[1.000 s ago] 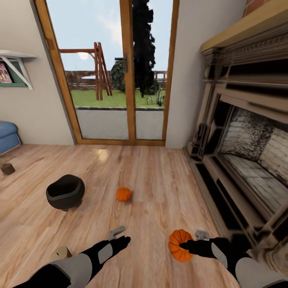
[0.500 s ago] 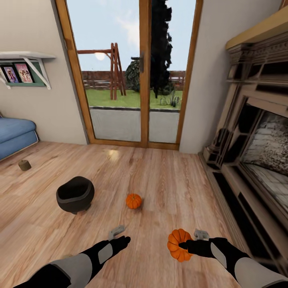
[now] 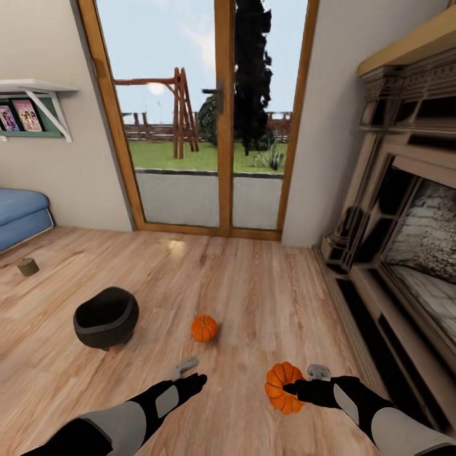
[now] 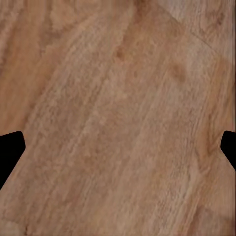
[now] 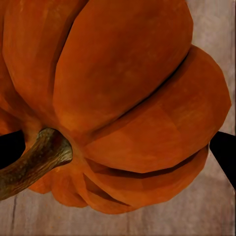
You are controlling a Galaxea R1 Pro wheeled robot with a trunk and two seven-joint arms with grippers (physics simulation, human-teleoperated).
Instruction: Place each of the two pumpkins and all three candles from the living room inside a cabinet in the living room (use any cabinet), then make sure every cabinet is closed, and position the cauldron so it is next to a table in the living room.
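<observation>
Pumpkin [image 5: 123, 98] hides right gripper's [image 3: 292, 389] fingertips.

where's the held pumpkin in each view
Head view: the held pumpkin is low, right of centre, in the right tool.
Right wrist view: the same pumpkin is seen close up, with its stem in view.
Left wrist view: not in it.
Shared landmark: the wood floor.

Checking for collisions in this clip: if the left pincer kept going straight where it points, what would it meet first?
Probably the bare wood floor: the left pincer is open and empty, and its wrist view faces planks, though depth is unclear.
</observation>
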